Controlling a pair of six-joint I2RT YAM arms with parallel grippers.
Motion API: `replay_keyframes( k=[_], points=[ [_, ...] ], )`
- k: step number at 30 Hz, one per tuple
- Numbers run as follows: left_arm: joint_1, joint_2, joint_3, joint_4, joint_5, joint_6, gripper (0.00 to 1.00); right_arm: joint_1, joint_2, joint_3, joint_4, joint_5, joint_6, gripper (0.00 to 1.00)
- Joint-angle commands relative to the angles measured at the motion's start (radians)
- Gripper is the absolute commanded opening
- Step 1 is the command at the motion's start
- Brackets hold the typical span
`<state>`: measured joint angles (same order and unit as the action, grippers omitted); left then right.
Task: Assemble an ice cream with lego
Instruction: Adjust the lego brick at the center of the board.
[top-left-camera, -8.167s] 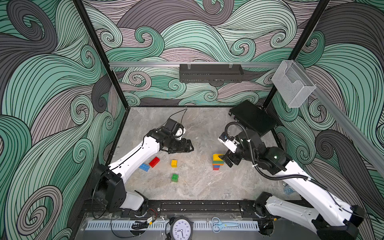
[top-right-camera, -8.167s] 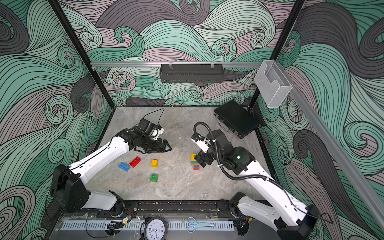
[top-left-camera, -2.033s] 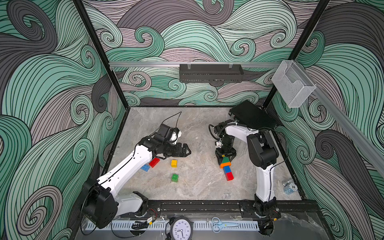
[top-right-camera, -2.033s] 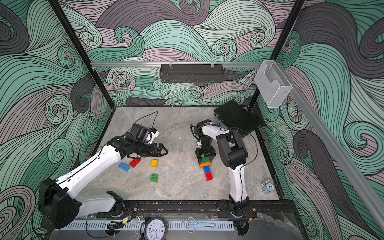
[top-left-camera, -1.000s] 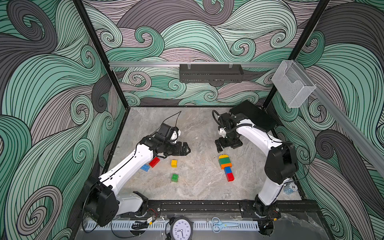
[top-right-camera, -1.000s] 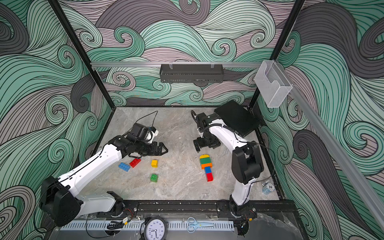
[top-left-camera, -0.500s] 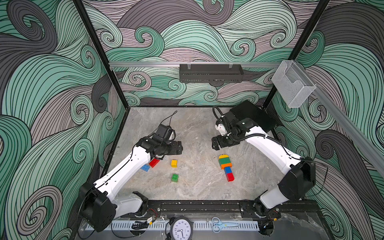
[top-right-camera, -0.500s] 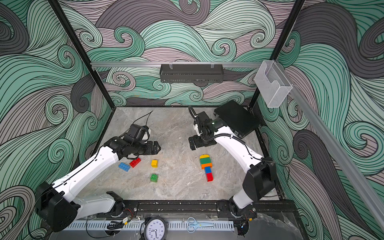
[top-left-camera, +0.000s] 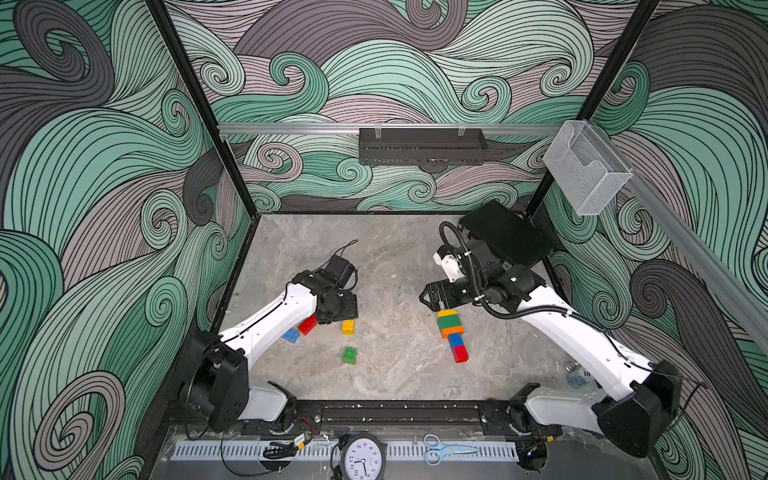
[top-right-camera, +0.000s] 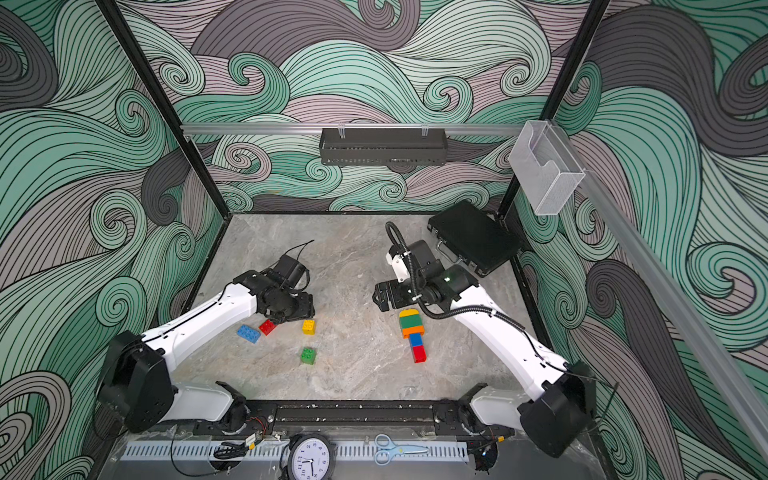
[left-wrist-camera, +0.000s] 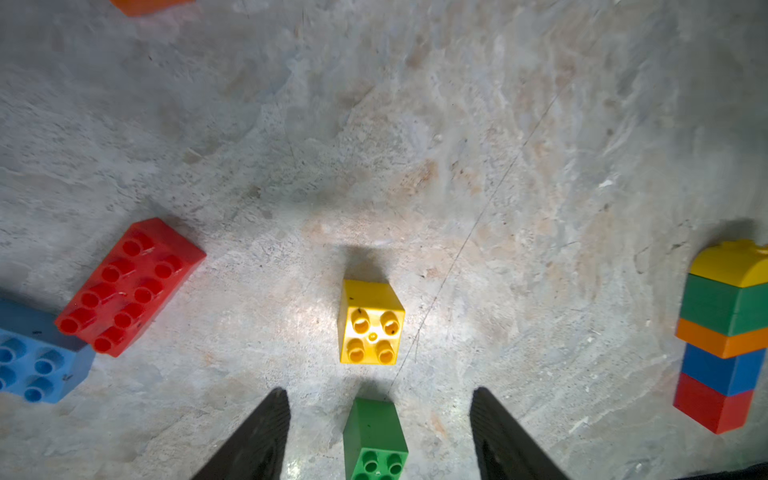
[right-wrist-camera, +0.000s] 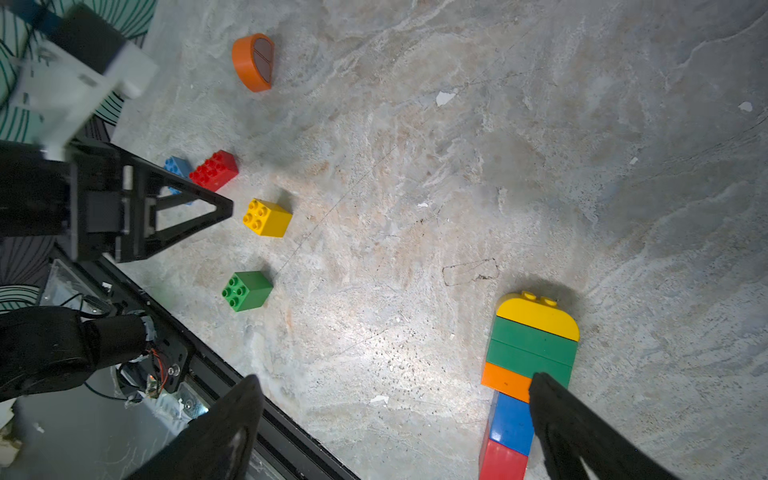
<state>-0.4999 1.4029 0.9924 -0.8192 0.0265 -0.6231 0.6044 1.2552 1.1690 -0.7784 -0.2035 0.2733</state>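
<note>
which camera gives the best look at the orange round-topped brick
The right wrist view: the orange round-topped brick lies whole and unblocked on the table. The left wrist view catches only its edge at the frame border; both top views miss it.

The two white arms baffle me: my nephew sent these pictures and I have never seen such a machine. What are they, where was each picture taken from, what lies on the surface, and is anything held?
They are two robot arms, the left arm and the right arm, each ending in two black jaws. Two pictures look down from overhead, almost alike; the other two come from a camera on each wrist. On the table lies a stack of bricks: yellow round top, green, orange, blue, red. Loose nearby are a yellow brick, a green brick, a red brick and a blue brick, and, seen from the right wrist, an orange rounded piece. Both pairs of jaws stand open and hold nothing.
</note>
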Motion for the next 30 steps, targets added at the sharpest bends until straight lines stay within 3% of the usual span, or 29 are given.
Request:
replay_keyframes(
  k=[1, 10, 19, 30],
  points=[
    [-0.003, 0.066, 0.013, -0.026, 0.020, -0.013, 0.68, 0.011, -0.037, -0.029, 0.031, -0.013, 0.062, 0.99],
    [-0.019, 0.206, 0.026, -0.016, 0.048, 0.010, 0.63, 0.017, -0.092, -0.062, 0.015, 0.015, 0.082, 0.99],
    [-0.057, 0.292, 0.078, 0.017, 0.078, -0.014, 0.40, 0.017, -0.099, -0.062, -0.002, 0.043, 0.084, 0.99],
    [-0.106, 0.408, 0.215, -0.002, 0.060, -0.079, 0.30, 0.017, -0.099, -0.083, 0.008, 0.057, 0.078, 0.99]
  ],
)
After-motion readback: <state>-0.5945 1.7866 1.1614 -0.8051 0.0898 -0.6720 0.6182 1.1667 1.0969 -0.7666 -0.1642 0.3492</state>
